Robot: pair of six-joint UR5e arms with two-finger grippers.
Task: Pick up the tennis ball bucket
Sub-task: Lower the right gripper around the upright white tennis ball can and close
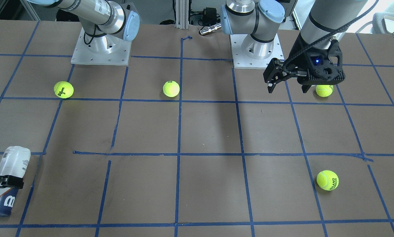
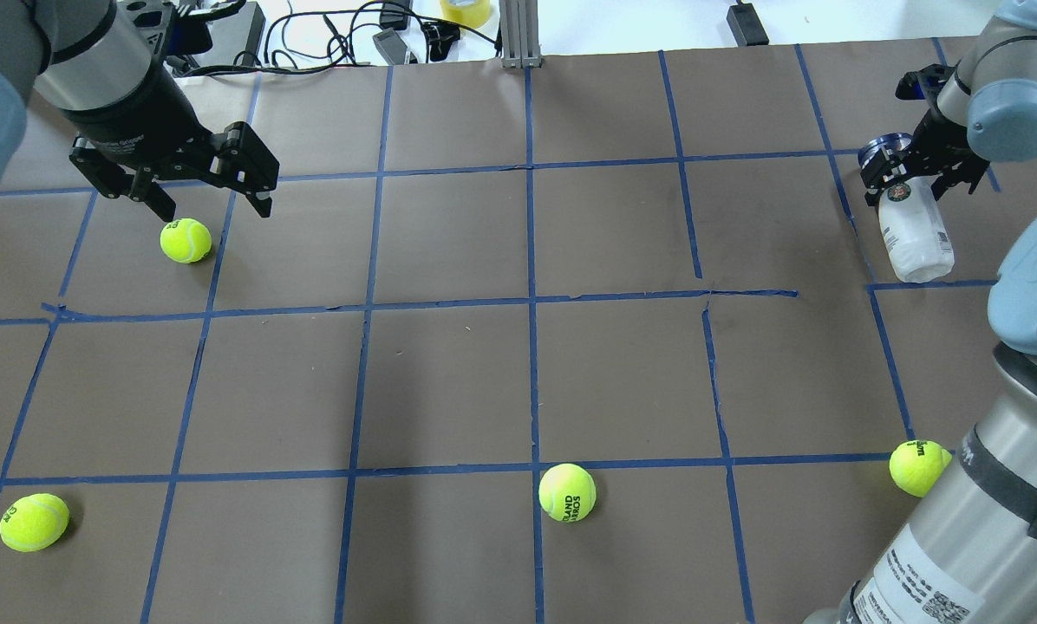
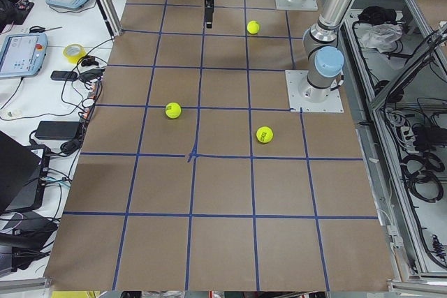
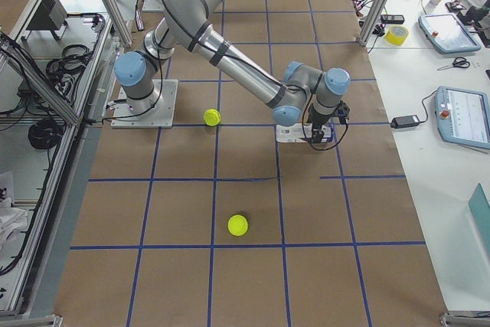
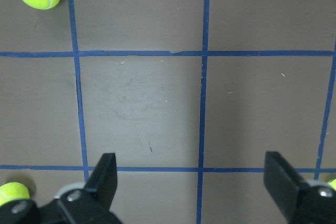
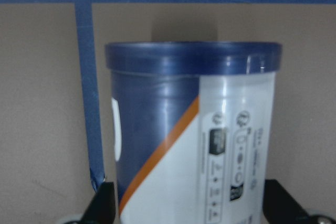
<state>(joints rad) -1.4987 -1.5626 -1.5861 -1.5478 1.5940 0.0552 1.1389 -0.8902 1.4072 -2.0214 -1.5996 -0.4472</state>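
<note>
The tennis ball bucket (image 2: 916, 232) is a white can with a navy end band. It lies tilted at the table's far right in the overhead view and at the lower left in the front view (image 1: 12, 162). My right gripper (image 2: 910, 178) is open around it near the navy end, also seen in the front view (image 1: 4, 182). The right wrist view shows the can (image 6: 210, 129) filling the space between the fingers. I cannot tell if the can touches the table. My left gripper (image 2: 215, 210) is open and empty, hovering by a tennis ball (image 2: 185, 240); its wrist view shows only table between the fingers (image 5: 105, 177).
Loose tennis balls lie at the near left (image 2: 33, 522), the near middle (image 2: 567, 492) and the near right (image 2: 917, 468) beside the right arm. Cables and a tape roll (image 2: 465, 10) sit past the far edge. Blue tape lines grid the brown table (image 2: 449, 381).
</note>
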